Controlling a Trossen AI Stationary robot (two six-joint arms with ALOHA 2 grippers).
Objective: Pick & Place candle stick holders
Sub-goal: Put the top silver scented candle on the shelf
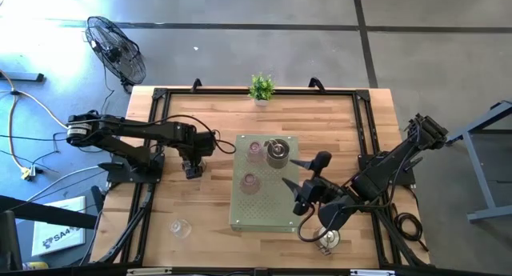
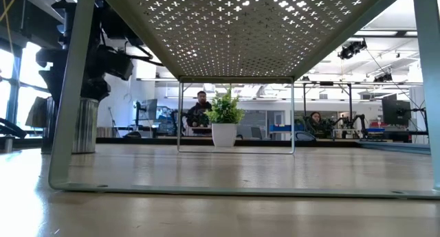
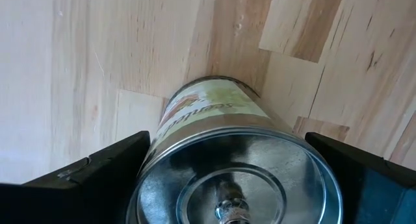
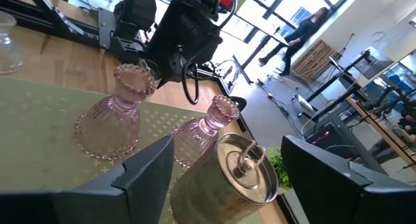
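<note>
Both pairs of jaws stand open, and neither grips anything. Left gripper (image 1: 190, 168) hangs low over the bare wood just left of the green perforated stand (image 1: 264, 214), a raised metal platform in the middle of the table. Its fingers are spread wide on either side of a silvery tin holder (image 3: 221, 120), which stands upright on the wood with a gap showing at each side. Right gripper (image 4: 227, 146) reaches in over the stand's right edge with its fingers partly spread. It points at a second metal holder (image 1: 277, 152), which sits on the stand near the far edge. From above, this gripper looks clear of that holder, though its own camera shows the holder close between the fingertips. Two pink glass holders also stand on the stand, one (image 1: 254, 150) just beside the metal holder and the other (image 1: 250, 182) nearer the middle. Off the stand, a clear glass holder (image 1: 181, 226) rests on the wood near the front left, well apart from either arm. One more silvery holder (image 1: 326, 241) sits near the front right, under the right arm. A small potted plant (image 1: 261, 87) stands at the far edge of the table. If the stand is the goal, the job looks about half done: three holders are on it and three wait on the table. The tin between the left fingers seems the likely next pick.
</note>
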